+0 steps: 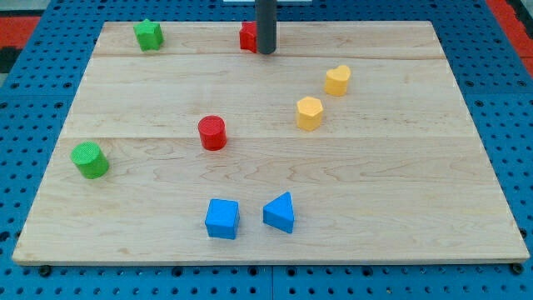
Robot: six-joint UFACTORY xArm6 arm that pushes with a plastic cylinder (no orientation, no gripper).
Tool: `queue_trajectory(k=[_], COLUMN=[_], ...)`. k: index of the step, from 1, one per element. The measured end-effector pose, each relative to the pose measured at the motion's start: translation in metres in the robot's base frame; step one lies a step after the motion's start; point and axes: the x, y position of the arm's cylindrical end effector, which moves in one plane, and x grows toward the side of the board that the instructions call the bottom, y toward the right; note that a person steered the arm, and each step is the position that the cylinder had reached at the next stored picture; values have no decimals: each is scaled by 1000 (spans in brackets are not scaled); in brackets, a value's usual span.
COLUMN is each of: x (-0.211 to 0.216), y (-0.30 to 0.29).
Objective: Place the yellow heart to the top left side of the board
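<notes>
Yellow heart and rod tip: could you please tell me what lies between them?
In the camera view, only bare board lies between my tip and the yellow heart. The red block sits on the tip's other side.

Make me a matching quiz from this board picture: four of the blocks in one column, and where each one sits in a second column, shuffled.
Blocks:
1. green star
2. red cylinder
3. blue cube
4. green cylinder

Places:
A. near the view's bottom, just left of the blue triangle
B. at the view's left edge of the board, about halfway down
C. top left corner of the board
D. near the middle of the board, left of the two yellow blocks

Pairs: 1-C, 2-D, 3-A, 4-B
</notes>
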Motion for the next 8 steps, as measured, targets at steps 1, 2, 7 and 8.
queue_trajectory(k=[1, 2, 7, 8], x=[21, 54, 77, 48], y=[-3, 17, 150, 150])
